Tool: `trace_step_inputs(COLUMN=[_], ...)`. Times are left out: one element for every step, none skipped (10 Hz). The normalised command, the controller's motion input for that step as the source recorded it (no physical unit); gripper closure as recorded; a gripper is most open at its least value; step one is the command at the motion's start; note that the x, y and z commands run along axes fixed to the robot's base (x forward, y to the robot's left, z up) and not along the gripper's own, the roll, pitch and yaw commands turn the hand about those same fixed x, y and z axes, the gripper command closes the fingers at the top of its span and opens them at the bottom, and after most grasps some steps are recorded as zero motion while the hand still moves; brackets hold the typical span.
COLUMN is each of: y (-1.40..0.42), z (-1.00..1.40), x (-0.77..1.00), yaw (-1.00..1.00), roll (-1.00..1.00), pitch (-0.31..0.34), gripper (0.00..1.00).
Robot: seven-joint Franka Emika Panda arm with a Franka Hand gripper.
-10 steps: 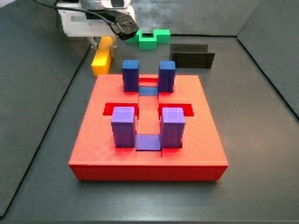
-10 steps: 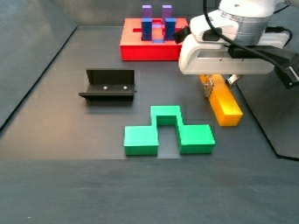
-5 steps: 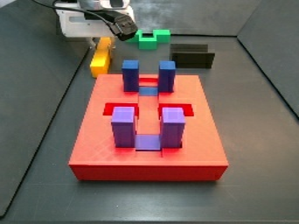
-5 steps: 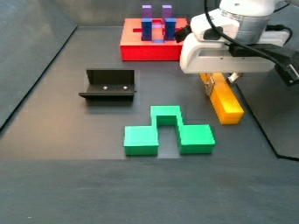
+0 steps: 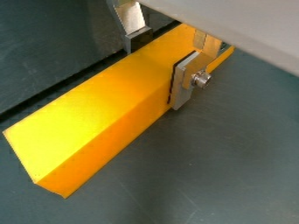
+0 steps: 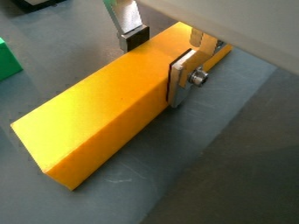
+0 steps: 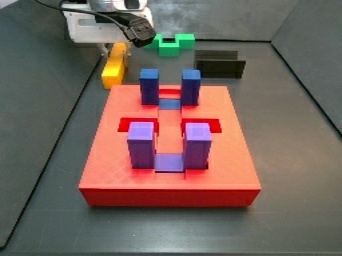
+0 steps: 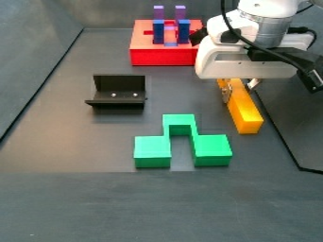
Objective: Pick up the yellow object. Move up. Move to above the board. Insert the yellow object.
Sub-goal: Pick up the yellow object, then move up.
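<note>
1. Fingers [image 6: 184, 74] of the gripper [image 5: 162, 54] bracketed the yellow object [image 5: 111, 114] near one end, one silver plate flat against its side face and the other down at the opposite face in both wrist views; whether they were clamping it firmly could not be told.
2. Yellow object [image 8: 240, 108] lay flat on the dark surface [image 8: 76, 180] in a side view, right of the fixture [image 8: 117, 93] and just beyond the green block [image 8: 182, 144], with the gripper [image 8: 235, 84] low over its far end.
3. Judging by that, the pick-up was at the grasp stage: the bar seemed not yet lifted, and the rise, the move over the board [image 7: 170, 165] and the insertion all remained.
4. Board [image 8: 164, 44] sat close to the bar's end, at the far side of the surface, carrying its blue and purple posts [image 7: 139, 147].
5. Gripper's fingers showed below the white body, beside the bar, in both side views; in a side view only a strip of the yellow object [image 7: 116, 66] showed beneath the gripper [image 7: 122, 42].
6. Board's recesses were partly screened by the posts, so the intended slot could not be picked out.
</note>
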Motion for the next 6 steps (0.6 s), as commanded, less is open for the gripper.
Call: trace_step_inputs(y=[0.00,0.00,0.00,-0.06,-0.07,-0.04], z=[0.00,0.00,0.83,0.83,0.73,0.40], x=[0.00,0.00,0.00,-0.02,-0.07,-0.05], yaw=[0.00,0.00,0.00,-0.03,-0.03,-0.01], roll=[0.00,0.00,0.00,-0.01,-0.02,-0.02], pitch=[0.000,0.000,0.000,0.006,0.033,0.007], gripper=[1.00,1.00,1.00,1.00,1.00,1.00])
